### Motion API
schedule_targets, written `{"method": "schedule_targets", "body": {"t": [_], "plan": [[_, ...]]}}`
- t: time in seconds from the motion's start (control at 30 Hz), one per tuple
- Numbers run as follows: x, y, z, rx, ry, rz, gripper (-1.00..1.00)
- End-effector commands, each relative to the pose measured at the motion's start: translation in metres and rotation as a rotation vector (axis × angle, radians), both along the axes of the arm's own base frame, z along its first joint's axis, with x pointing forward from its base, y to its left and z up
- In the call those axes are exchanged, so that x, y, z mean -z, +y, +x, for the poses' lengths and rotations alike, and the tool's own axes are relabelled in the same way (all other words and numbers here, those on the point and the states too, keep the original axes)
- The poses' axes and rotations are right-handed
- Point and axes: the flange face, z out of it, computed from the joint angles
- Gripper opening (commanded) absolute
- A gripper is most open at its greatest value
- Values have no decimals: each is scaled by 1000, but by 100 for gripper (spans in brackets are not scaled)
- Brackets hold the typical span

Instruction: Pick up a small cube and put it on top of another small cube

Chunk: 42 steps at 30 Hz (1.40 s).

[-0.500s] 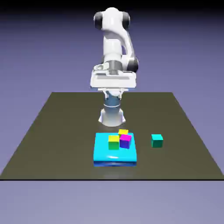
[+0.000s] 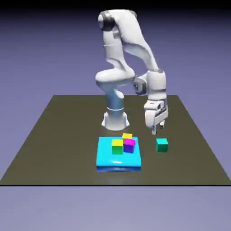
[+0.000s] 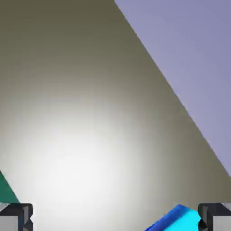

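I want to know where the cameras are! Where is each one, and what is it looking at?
Exterior view: stands off the table, higher up, facing the arm, its open gripper, the green cube and blue tray.
Hand view: rides on the hand, looking at the table; both fingertips show.
Shared: table, green cube, blue tray.

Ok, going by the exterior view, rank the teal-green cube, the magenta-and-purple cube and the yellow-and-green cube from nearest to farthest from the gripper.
1. The small teal-green cube, alone on the table, just below the open gripper and slightly to the exterior view's right.
2. The magenta-and-purple cube, on the blue pad, to the gripper's left in that view.
3. The yellow-and-green cube, on the pad, farther left.
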Motion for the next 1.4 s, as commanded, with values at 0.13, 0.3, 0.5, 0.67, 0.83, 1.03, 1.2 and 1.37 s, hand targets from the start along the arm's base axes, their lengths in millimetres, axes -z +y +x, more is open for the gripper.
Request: {"method": "schedule_targets", "body": {"t": [0.13,0.3,0.5,0.67,0.83,1.03,1.2,1.37], "plan": [[59,44,-59,-352,145,-167,0],[101,42,-58,-351,144,-167,0],[118,40,-59,-352,144,-167,-100],[65,44,-59,-352,144,-167,-100],[25,-12,-3,-203,144,-171,-100],[-43,-157,62,97,170,-144,-100],[-52,-213,67,199,184,-121,-100],[5,-218,63,199,184,-121,-100]]}}
